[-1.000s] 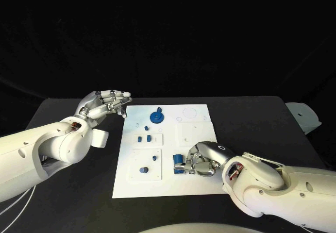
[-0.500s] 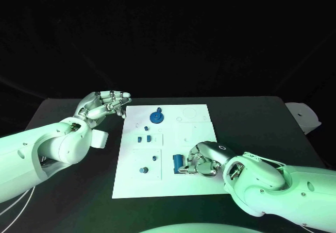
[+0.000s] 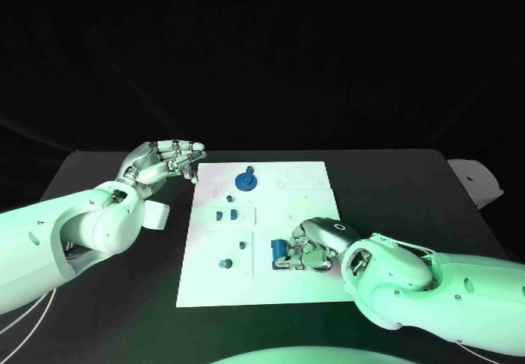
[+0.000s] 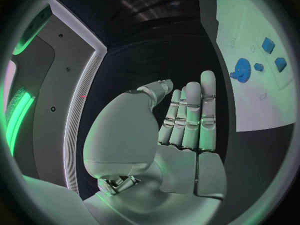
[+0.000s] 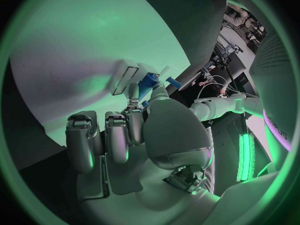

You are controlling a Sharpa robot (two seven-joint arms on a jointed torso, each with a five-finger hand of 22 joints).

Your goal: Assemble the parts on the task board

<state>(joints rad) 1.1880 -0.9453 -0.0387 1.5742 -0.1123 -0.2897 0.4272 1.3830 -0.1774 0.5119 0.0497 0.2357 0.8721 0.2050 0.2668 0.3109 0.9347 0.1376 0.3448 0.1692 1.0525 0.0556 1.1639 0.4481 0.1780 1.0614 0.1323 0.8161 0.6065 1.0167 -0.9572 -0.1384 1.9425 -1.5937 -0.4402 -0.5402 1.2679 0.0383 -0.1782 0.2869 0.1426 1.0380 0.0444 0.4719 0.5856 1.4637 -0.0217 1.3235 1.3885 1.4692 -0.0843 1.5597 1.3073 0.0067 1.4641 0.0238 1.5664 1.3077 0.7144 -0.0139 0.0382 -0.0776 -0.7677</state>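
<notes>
Currently the table (image 3: 416, 189) carries the task board (image 3: 312, 205) at its middle, lengthwise from near to far, presumably so both arms reach it. The right robot hand (image 3: 309, 250) rests on the board's near right area, fingers curled down around a blue cylinder part (image 3: 280, 248) beside a recessed white block; the part appears grasped between thumb and fingers, probably for seating. The left robot hand (image 3: 166, 161) is parked off the board's far left corner, fingers together and holding nothing, apparently to leave the work area free. A blue gear (image 3: 246, 181) stands at the far end; small blue parts (image 3: 225, 215) sit mid-board, and a blue peg (image 3: 225, 264) near left. The cylinder's contact with its seat is hidden by the fingers.
</notes>
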